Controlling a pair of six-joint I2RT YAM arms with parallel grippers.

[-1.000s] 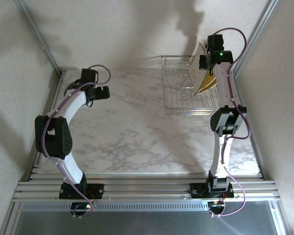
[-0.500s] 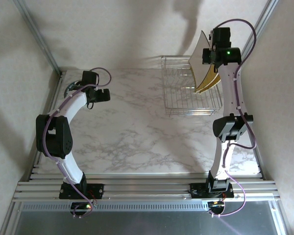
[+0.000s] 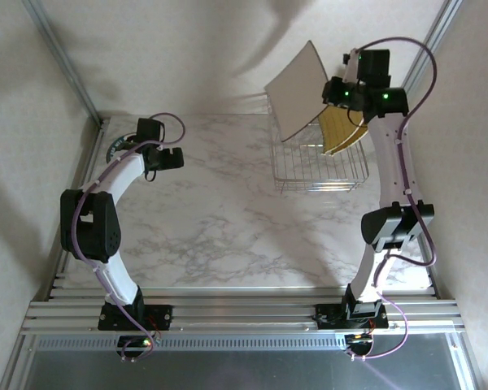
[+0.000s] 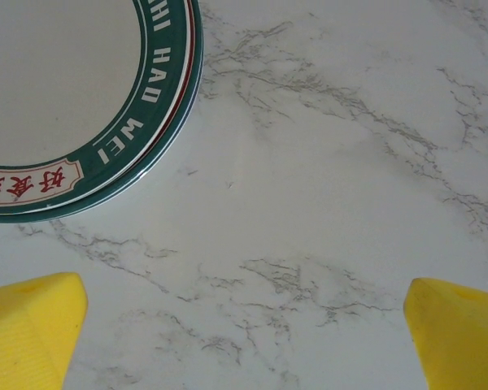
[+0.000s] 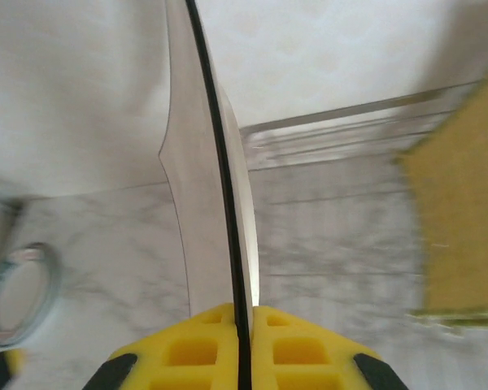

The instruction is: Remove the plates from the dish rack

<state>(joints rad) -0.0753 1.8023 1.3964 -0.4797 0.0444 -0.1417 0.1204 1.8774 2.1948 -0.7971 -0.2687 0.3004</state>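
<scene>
While the right fingers [image 5: 195,353] clamp the edge of a large white square plate [image 3: 297,89], held tilted above the silver wire dish rack [image 3: 317,166], a mustard-yellow square plate [image 3: 343,130] stands in that rack, not yet unloaded; a round white teal-rimmed plate [image 4: 65,106] already lies on the marble desk [image 4: 325,203], near the wide-open, empty left fingers [image 4: 28,329]. Judging by this, the job looks past halfway.

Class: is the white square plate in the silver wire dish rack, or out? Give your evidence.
Out: the white square plate hangs above the silver wire dish rack, pinched edge-on in the right gripper.
</scene>
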